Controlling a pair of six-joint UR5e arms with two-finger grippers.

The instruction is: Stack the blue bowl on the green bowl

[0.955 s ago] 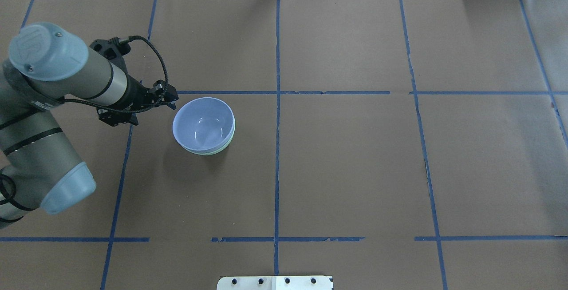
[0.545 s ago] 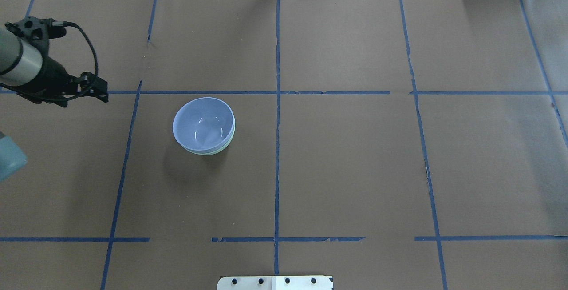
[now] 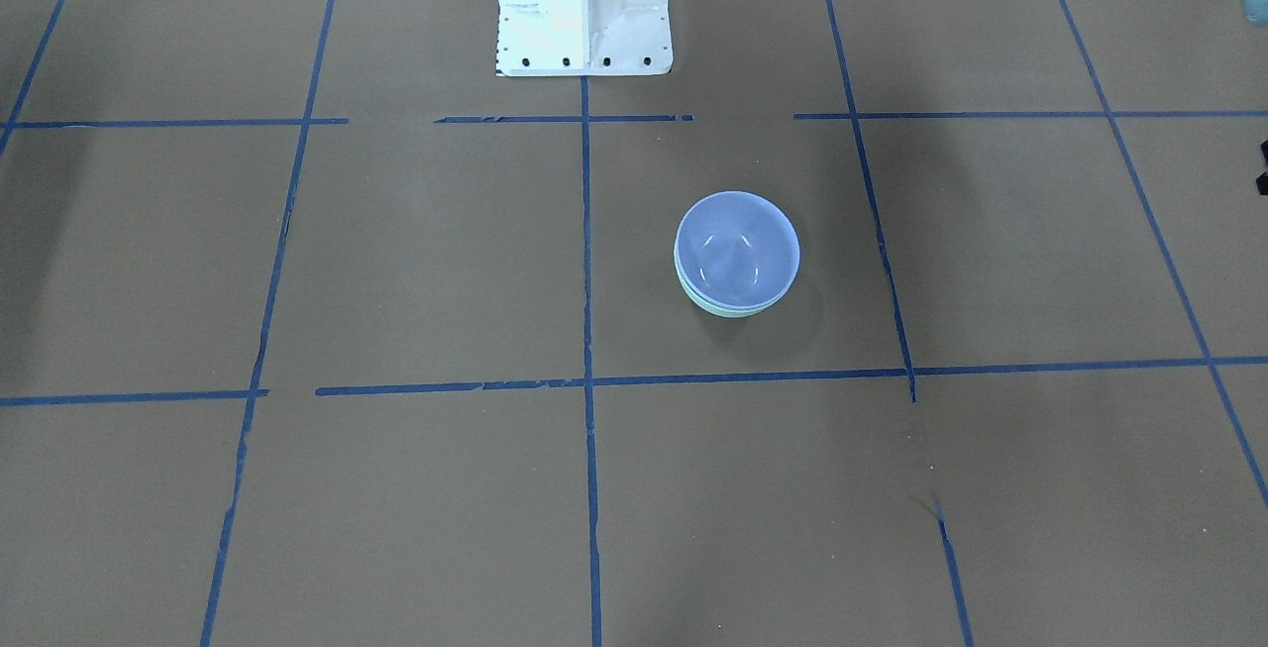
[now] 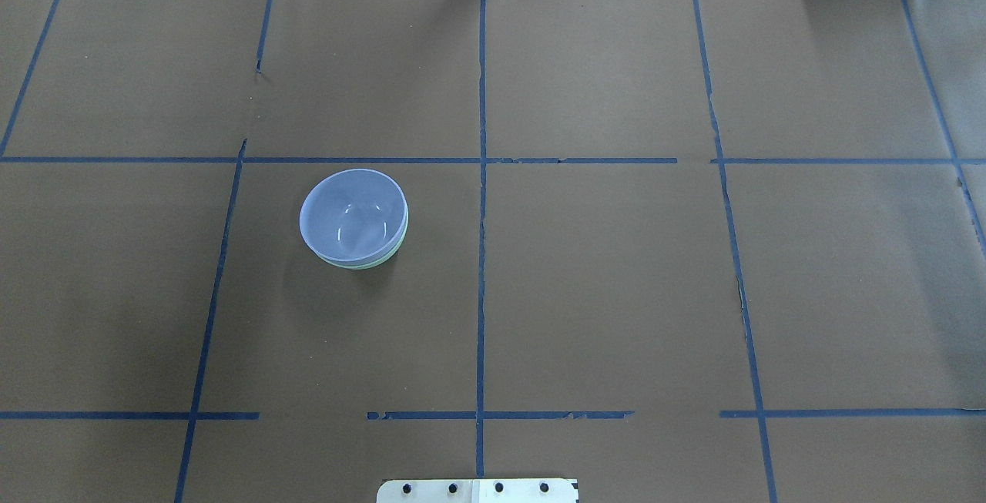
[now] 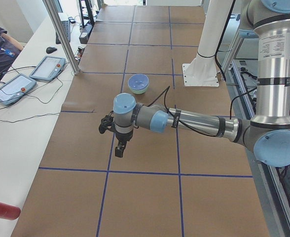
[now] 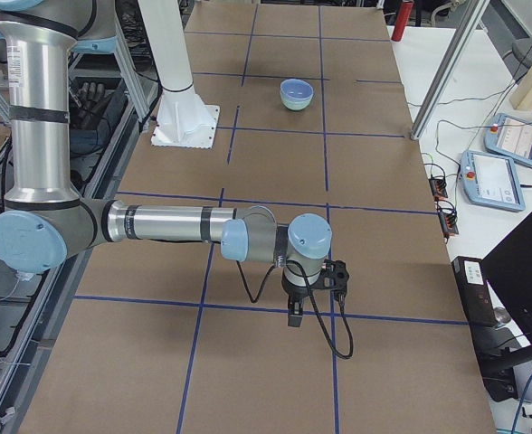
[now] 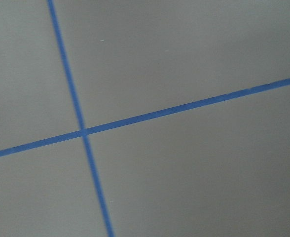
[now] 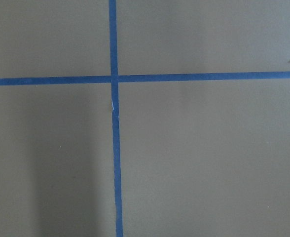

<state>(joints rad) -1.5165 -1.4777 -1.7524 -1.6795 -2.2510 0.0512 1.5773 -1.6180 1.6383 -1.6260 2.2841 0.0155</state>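
Observation:
The blue bowl (image 4: 350, 214) sits nested inside the green bowl (image 4: 379, 262) on the brown table, left of the centre line; only the green rim shows below it. The stack also shows in the front-facing view, blue bowl (image 3: 738, 246) in green bowl (image 3: 731, 310), and far off in the side views (image 5: 138, 81) (image 6: 295, 89). My left gripper (image 5: 119, 148) hangs over the table well away from the bowls. My right gripper (image 6: 295, 312) hangs over the table's other end. I cannot tell whether either is open or shut. Both wrist views show only tape lines.
The white robot pedestal (image 3: 582, 3) stands at the table's robot side. Teach pendants (image 5: 46, 66) (image 6: 510, 136) lie on the white bench along the table's far edge. An aluminium post (image 5: 61, 34) stands at the table's far edge. Blue tape lines grid the table.
My left arm has pulled back from beside the bowl stack to the left and has left the overhead view. The stacked bowls have not moved.

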